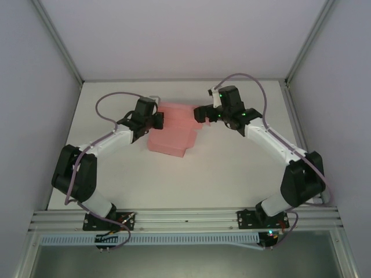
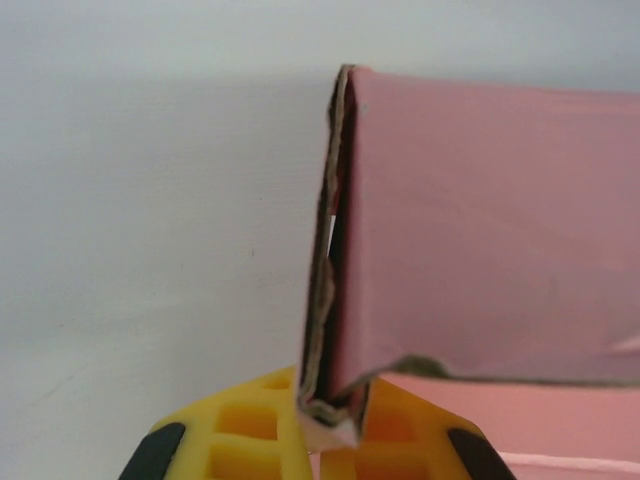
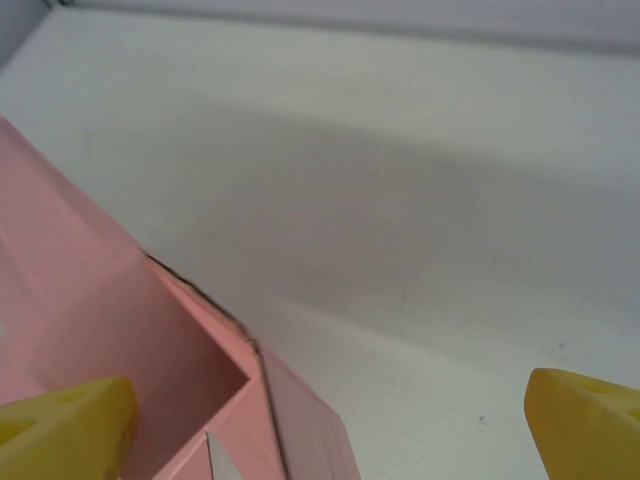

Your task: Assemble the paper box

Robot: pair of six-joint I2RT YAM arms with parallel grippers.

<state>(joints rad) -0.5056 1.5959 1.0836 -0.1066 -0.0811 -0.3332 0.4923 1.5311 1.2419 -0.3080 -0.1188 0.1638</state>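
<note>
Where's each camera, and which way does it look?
Top: above and behind, looking down at table, pink box, left arm, right arm.
Left wrist: on the left gripper, facing a box flap pinched in its yellow fingers.
Right wrist: on the right gripper, facing the box's corner, fingers wide open.
All three share the box.

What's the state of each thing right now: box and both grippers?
paper box: partly folded, lying on the table, one flap raised upright at its left edge.
left gripper: shut on the bottom corner of the raised flap.
right gripper: open wide at the box's right side, one finger over the pink card, gripping nothing.
</note>
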